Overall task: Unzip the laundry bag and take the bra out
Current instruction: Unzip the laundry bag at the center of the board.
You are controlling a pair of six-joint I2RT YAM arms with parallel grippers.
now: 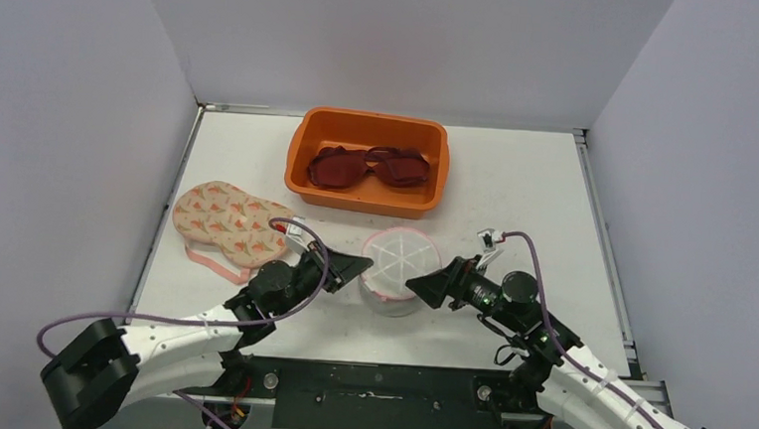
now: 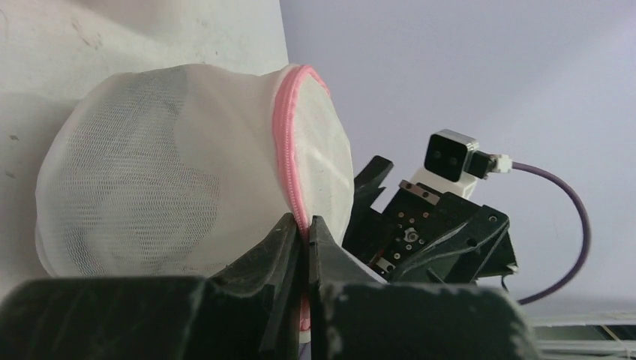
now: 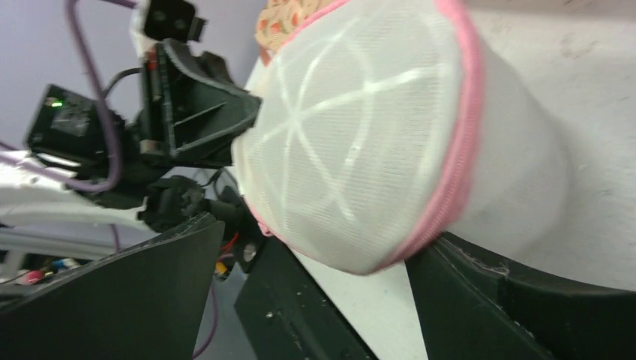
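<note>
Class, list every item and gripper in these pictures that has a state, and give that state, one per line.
laundry bag: standing on the table, pink zip appears closed.
left gripper: shut on the laundry bag's zip seam.
right gripper: open, fingers straddling the laundry bag.
orange bin: open-topped, holding a dark red bra.
patterned bra: lying flat on the table.

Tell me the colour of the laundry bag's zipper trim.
The trim is pink; the right wrist view shows it best.

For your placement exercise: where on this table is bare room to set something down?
Free: the table right of the orange bin up to the wall, and the far left corner. Crowded: the middle, around the laundry bag and the floral bra left of it.
</note>
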